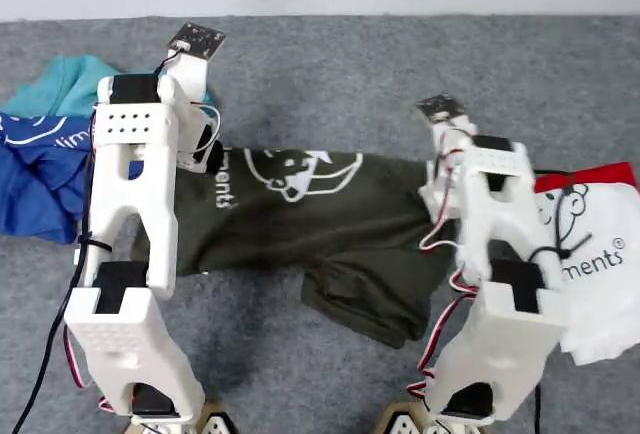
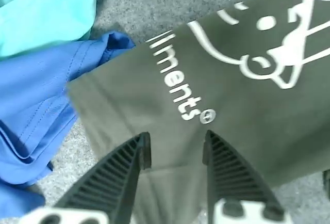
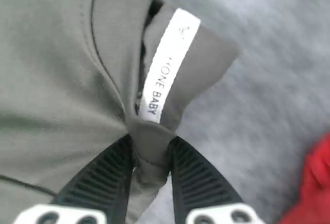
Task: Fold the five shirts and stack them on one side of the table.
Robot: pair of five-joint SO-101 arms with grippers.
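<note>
A dark olive shirt (image 1: 320, 214) with a white print lies spread across the middle of the grey table, its lower part bunched toward the front. My left gripper (image 1: 208, 157) hovers at the shirt's left edge. In the left wrist view it (image 2: 172, 149) is open, its fingers (image 2: 124, 167) straddling the olive cloth (image 2: 247, 115) near the hem. My right gripper (image 1: 437, 194) is at the shirt's right end. It (image 3: 150, 149) is shut on a pinch of olive fabric (image 3: 51, 79) at the collar, just below the white neck label (image 3: 162, 64).
A blue shirt (image 1: 40, 169) and a teal shirt (image 1: 65, 84) lie crumpled at the far left, touching the olive one. A white printed shirt (image 1: 600, 254) lies over a red shirt (image 1: 590, 176) at the right edge. Grey table (image 1: 330, 64) stretches behind the arms.
</note>
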